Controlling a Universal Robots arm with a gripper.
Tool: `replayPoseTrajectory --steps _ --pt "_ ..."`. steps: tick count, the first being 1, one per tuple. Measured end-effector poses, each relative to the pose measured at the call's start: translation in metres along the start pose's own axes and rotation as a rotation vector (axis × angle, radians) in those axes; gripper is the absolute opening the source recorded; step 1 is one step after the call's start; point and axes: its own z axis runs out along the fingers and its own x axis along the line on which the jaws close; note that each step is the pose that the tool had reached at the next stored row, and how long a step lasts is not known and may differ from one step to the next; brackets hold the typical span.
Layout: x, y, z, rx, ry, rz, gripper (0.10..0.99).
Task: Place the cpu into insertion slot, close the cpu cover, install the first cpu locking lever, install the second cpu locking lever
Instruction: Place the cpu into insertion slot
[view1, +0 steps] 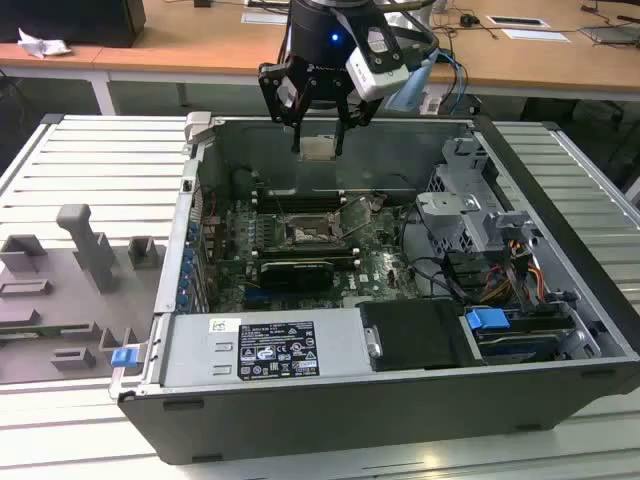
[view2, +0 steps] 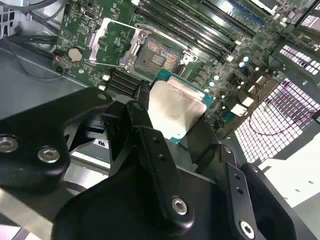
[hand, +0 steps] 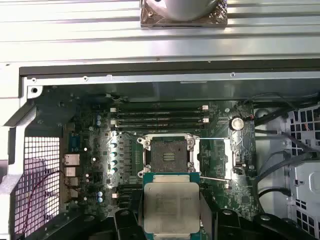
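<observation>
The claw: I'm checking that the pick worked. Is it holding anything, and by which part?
The claw holds the cpu, pinched at two opposite side edges, with its metal top showing.

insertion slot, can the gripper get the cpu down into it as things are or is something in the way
Probably yes. The insertion slot lies bare, with the cpu cover swung open beside it and nothing over it. The gripper hangs above, its jaws shut on the cpu.
</observation>
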Motion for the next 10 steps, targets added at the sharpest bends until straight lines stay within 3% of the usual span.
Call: replayPoseTrajectory --steps 4,10 --pt "0.0000 -0.0001 0.0007 -0.001 -0.0065 0.073 0.541" --pt "-0.0001 -0.0003 0.0028 -0.001 -0.0076 0.083 0.541"
